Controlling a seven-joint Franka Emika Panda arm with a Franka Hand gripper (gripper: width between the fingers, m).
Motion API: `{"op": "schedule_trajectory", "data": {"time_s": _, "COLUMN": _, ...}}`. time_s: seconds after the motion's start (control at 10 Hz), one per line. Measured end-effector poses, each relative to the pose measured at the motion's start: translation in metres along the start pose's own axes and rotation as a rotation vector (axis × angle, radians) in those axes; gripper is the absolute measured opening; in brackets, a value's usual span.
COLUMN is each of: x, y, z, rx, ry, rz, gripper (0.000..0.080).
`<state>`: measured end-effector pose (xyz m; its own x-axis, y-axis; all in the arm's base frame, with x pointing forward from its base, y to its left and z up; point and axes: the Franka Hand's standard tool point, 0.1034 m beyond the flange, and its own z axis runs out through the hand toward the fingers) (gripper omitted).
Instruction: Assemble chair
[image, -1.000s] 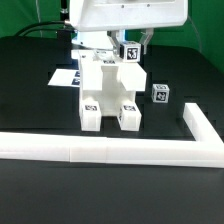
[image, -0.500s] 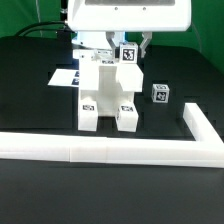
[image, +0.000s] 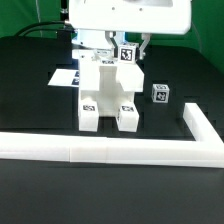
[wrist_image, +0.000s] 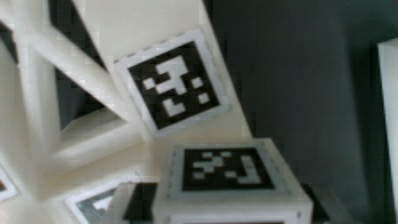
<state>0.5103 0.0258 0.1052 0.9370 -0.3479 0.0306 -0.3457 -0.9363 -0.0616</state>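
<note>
The black counter (image: 30, 190) is edged on the near side by the L-shaped border rail (image: 100, 150). Behind the rail, mid-scene, stands the chair (image: 105, 90) — well along, I judge: a joined upright body on two tagged feet. Its long axis is vertical, and the feet face near. A loose cube (image: 160, 94) sits just right of it (apparently not yet fitted). The claw (image: 132, 46) is pinched on a tagged block (image: 127, 54) at the chair's top.

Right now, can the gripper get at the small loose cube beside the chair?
Not yet. The cube stands alone on the exterior view's right of the chair, nothing over it; the gripper is at the chair's top and must lift clear first.
</note>
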Motion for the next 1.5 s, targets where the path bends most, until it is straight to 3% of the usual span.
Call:
{"op": "schedule_trajectory", "data": {"time_s": 0.9, "x": -0.001, "y": -0.0014, "z": 0.0006, "rx": 0.008, "ry": -0.006, "rz": 0.568, "gripper": 0.0273}}
{"op": "schedule_trajectory", "data": {"time_s": 1.1, "x": -0.001, "y": -0.0014, "z": 0.0006, "rx": 0.008, "ry": -0.006, "rz": 0.554, "gripper": 0.0273}}
{"op": "schedule_trajectory", "data": {"time_s": 1.2, "x": -0.0013, "y": -0.0016, "z": 0.0006, "rx": 0.008, "ry": -0.007, "rz": 0.529, "gripper": 0.0481}}
{"op": "schedule_trajectory", "data": {"time_s": 1.3, "x": -0.0018, "y": -0.0028, "z": 0.0001, "rx": 0.008, "ry": -0.011, "rz": 0.526, "gripper": 0.0481}}
{"op": "schedule_trajectory", "data": {"time_s": 1.4, "x": -0.0015, "y": -0.0028, "z": -0.0001, "rx": 0.008, "ry": -0.01, "rz": 0.487, "gripper": 0.061}}
{"op": "schedule_trajectory", "data": {"time_s": 1.5, "x": -0.0015, "y": -0.0027, "z": 0.0001, "rx": 0.008, "ry": -0.01, "rz": 0.407, "gripper": 0.064}}
